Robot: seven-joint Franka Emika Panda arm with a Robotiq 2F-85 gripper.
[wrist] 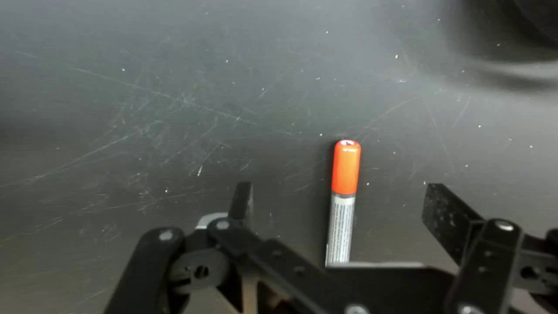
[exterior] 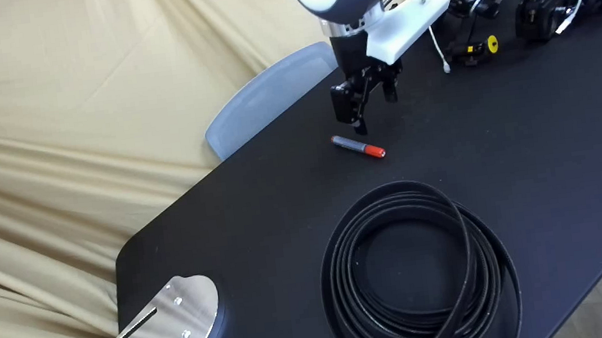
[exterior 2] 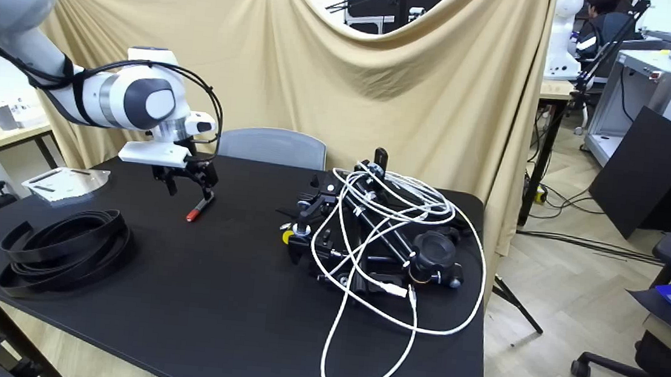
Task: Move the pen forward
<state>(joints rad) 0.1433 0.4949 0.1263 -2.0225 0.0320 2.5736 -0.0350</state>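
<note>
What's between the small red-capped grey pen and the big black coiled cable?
Only a bare stretch of matte black tabletop separates the pen from the coiled cable; both exterior views show it.

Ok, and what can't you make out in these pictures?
Pen: its end opposite the red cap is hidden behind the gripper in the wrist view.
Barrel print: too small and blurred to read in the wrist view.
Dark shape: blurred and cut off at the wrist view's top right corner; identity unclear.
Chair: lower part hidden by the table in both exterior views.
Arm: base cut off by the frame edges in both exterior views.
</note>
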